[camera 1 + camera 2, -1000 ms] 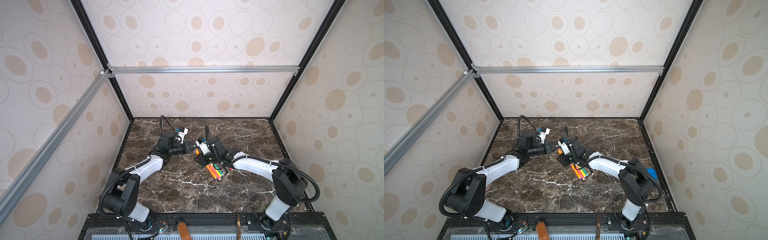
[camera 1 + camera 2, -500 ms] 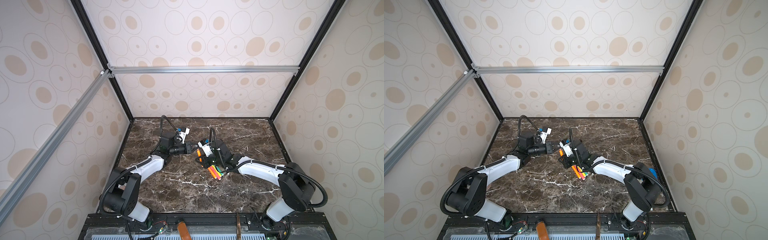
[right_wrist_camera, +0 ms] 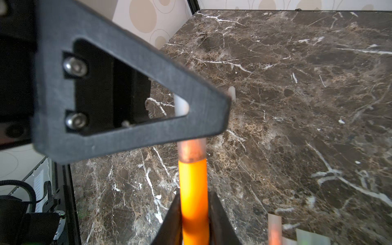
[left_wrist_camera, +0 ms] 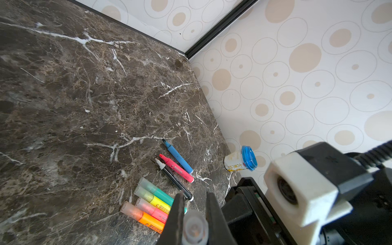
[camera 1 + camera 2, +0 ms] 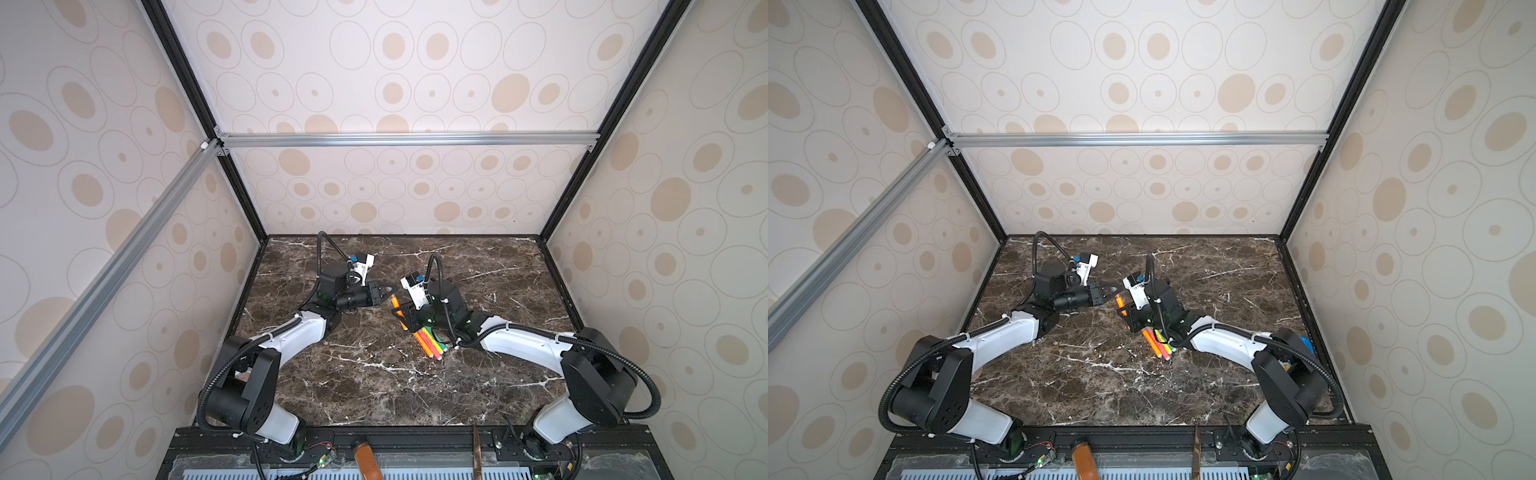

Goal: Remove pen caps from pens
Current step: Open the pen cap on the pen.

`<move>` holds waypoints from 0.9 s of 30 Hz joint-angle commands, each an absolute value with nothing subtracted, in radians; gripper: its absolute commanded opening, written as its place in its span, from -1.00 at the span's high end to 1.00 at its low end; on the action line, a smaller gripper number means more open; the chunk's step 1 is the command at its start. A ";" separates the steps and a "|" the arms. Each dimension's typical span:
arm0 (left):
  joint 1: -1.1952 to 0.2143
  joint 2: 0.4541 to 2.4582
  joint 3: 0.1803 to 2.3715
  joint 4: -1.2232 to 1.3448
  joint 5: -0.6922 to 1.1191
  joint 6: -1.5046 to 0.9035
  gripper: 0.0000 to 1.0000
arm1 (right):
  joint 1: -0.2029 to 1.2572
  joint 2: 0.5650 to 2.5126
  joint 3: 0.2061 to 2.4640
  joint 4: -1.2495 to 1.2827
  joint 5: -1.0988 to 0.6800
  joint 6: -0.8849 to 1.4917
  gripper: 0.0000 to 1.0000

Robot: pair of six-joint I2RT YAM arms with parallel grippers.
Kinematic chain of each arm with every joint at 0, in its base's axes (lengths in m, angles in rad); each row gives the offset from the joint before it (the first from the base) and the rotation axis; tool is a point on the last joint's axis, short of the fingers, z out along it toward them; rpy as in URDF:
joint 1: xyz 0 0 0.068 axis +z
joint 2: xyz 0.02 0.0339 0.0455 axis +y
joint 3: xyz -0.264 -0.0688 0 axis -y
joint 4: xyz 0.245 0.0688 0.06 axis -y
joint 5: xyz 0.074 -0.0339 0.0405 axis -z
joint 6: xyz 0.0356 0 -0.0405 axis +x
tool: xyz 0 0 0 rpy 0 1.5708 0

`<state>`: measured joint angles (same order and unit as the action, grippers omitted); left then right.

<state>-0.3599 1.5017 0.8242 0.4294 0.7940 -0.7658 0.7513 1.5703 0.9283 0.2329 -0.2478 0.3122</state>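
My right gripper point(image 3: 194, 194) is part open around the barrel of an orange pen point(image 3: 193, 176), which both top views show above the table's middle point(image 5: 395, 302) point(image 5: 1120, 301). The pen's translucent cap point(image 3: 192, 148) sits on its end, and my left gripper point(image 4: 194, 195) is shut on that cap point(image 4: 195, 229). The two grippers meet tip to tip point(image 5: 388, 289). On the table lie uncapped blue point(image 4: 177, 156), red point(image 4: 177, 168) and black point(image 4: 174, 178) pens. Beside them are capped green point(image 4: 157, 191), yellow point(image 4: 151, 198), pink-red point(image 4: 151, 209) and orange point(image 4: 142, 216) pens.
A loose whitish cap point(image 3: 231, 94) stands on the marble beyond the left finger. A blue-lidded cup point(image 4: 241, 159) lies by the right wall. The pens on the table point(image 5: 430, 343) lie partly under my right wrist. Patterned walls close in three sides.
The right arm has shifted its posture, elbow and shoulder swinging a little rightward. The orange pen's capped end stays at the left gripper's tip. The left arm holds still.
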 commanded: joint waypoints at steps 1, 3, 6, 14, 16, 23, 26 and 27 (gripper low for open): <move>-0.357 1.474 0.827 0.450 0.795 -0.784 1.00 | 0.748 1.580 0.963 0.261 -0.276 0.313 0.46; -0.357 1.474 0.828 0.463 0.799 -0.795 1.00 | 0.748 1.591 0.967 0.260 -0.284 0.316 0.41; -0.357 1.473 0.830 0.468 0.802 -0.799 1.00 | 0.748 1.598 0.968 0.267 -0.290 0.319 0.41; -0.356 1.468 0.834 0.479 0.807 -0.811 1.00 | 0.748 1.617 0.977 0.274 -0.289 0.328 0.54; -0.356 1.466 0.836 0.479 0.807 -0.813 1.00 | 0.748 1.616 0.974 0.281 -0.283 0.330 0.71; -0.357 1.466 0.843 0.468 0.805 -0.801 1.00 | 0.747 1.617 0.986 0.227 -0.238 0.328 1.00; -0.356 1.472 0.876 0.399 0.777 -0.738 1.00 | 0.747 1.617 1.001 0.155 -0.222 0.323 1.00; -0.356 1.480 0.893 0.365 0.761 -0.711 1.00 | 0.747 1.616 1.000 0.135 -0.218 0.321 1.00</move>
<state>-0.3588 1.4994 0.8307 0.4149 0.7868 -0.7807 0.7509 1.6047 0.9714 0.2127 -0.2565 0.3161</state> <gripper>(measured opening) 0.160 0.158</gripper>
